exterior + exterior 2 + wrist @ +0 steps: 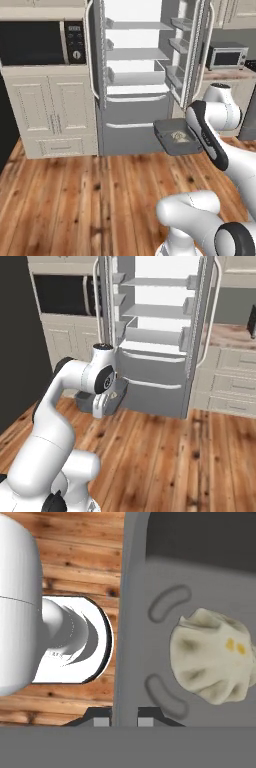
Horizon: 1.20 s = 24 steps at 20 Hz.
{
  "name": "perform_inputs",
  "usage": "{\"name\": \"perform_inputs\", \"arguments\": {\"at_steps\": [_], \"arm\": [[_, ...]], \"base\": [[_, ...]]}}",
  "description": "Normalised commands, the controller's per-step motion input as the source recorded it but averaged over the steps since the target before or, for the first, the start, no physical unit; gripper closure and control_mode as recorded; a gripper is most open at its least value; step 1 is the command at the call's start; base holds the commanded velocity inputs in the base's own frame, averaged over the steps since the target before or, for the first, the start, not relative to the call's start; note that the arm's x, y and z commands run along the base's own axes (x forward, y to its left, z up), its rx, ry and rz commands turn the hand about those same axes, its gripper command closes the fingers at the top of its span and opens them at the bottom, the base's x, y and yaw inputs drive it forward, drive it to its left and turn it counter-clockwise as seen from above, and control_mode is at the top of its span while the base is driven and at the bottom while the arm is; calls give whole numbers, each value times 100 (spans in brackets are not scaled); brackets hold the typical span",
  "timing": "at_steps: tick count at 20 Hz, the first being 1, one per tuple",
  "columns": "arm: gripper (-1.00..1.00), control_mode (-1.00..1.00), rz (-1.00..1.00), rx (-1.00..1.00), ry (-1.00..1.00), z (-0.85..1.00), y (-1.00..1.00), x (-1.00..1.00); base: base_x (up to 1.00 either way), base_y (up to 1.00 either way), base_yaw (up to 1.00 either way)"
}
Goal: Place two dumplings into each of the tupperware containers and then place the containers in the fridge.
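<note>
Gripping a tupperware container [176, 140] by its rim, the pincer [124, 721] holds it above the wooden floor [90, 200].
The tub hangs just in front of the open fridge [137, 60], below its shelves, with a dumpling [212, 656] inside.

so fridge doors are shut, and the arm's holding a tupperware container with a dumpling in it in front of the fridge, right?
Not quite: the fridge stands open, its white interior and shelves visible in the left base view. The rest holds: the fingers are shut on the rim of the tupperware container, which carries a dumpling, in front of the fridge.
</note>
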Motion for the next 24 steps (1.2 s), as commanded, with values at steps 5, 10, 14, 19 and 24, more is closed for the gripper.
{"name": "perform_inputs", "arguments": {"at_steps": [5,10,14,19,24], "arm": [[100,100,0,0,0,0,0,0],[100,100,0,0,0,0,0,0],[100,100,0,0,0,0,0,0],[100,100,0,0,0,0,0,0],[100,100,0,0,0,0,0,0]], "base": [[100,0,0],[100,-5,0],[100,-10,0],[100,-16,-7],[96,-15,-13]]}}
